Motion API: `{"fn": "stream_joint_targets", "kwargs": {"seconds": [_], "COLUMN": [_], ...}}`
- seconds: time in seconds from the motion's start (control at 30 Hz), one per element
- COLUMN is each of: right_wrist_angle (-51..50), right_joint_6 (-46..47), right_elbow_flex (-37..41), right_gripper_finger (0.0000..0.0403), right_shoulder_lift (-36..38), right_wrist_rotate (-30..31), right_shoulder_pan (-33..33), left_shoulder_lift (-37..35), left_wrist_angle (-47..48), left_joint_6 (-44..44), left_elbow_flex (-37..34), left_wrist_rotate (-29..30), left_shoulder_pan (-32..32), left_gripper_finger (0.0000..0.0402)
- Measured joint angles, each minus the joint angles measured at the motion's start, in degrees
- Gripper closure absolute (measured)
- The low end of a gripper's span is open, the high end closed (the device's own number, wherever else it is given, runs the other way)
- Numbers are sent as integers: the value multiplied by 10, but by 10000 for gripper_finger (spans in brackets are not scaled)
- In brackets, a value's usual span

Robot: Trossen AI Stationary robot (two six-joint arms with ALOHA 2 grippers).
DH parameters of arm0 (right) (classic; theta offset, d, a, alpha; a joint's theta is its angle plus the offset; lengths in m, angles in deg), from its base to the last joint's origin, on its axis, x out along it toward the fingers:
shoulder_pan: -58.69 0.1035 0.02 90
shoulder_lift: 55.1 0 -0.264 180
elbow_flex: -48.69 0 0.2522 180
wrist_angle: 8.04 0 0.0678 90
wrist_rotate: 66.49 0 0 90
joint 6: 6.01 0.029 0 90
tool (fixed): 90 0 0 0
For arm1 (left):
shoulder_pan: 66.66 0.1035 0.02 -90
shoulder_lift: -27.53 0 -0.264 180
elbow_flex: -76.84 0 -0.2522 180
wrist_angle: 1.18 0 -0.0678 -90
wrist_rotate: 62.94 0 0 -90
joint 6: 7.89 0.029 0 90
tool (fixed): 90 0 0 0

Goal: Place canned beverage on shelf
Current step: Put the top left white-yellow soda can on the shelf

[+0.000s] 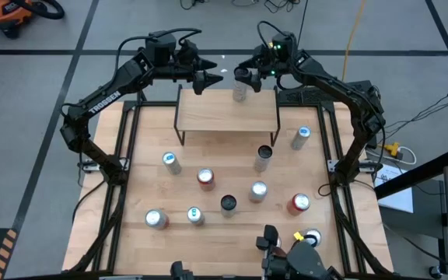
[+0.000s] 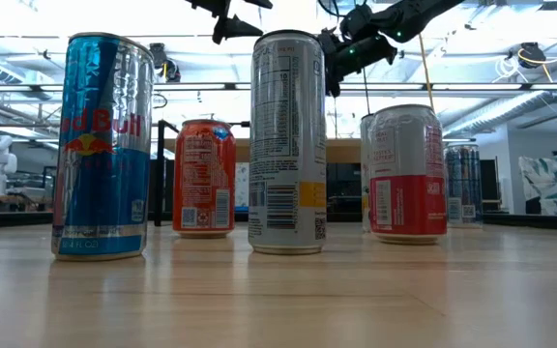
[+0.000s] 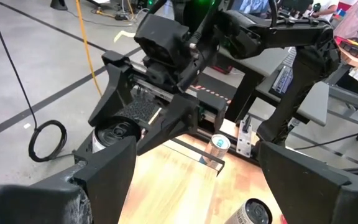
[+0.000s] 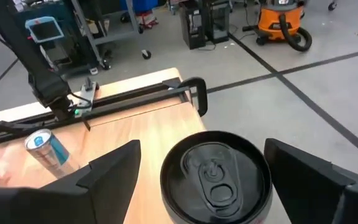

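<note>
We see the table (image 1: 232, 167) strewn with cans, then the shelf (image 1: 225, 115) at its far edge — one can (image 1: 239, 92) stands on its back edge. The right gripper (image 1: 249, 78) straddles that can, fingers wide (not gripping); the left gripper (image 1: 208, 79) hovers close by, spread open.

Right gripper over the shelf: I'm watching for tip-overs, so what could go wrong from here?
1. The black-topped can sits between the right gripper's open fingers; a sideways pull-away could clip it and tip it.
2. In the high view that can stands at the shelf's far edge, so a small nudge might push it off.
3. The left gripper hovers close by, fingers open; the two arms could collide if either swings inward.
</note>
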Motion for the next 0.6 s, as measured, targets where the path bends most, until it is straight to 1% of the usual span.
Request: {"fn": "stream_joint_targets", "kwargs": {"seconds": [0.07,0.2,0.37,0.43,0.6], "right_wrist_angle": [-12,-36,-35,-35,-36], "right_joint_6": [-4,-27,-32,-37,-57], "right_elbow_flex": [0,0,0,0,0], "right_gripper_finger": [84,85,91,104,152], "right_shoulder_lift": [0,-1,-1,-1,-1], "right_wrist_rotate": [3,41,41,41,38], "right_shoulder_pan": [4,13,13,13,13], "left_shoulder_lift": [0,0,0,0,0], "left_wrist_angle": [0,0,0,0,0], "left_joint_6": [3,3,3,2,2], "left_elbow_flex": [0,0,0,0,0], "left_wrist_rotate": [0,0,0,0,0], "left_shoulder_pan": [0,0,0,0,0], "left_gripper_finger": [61,61,61,61,61]}}
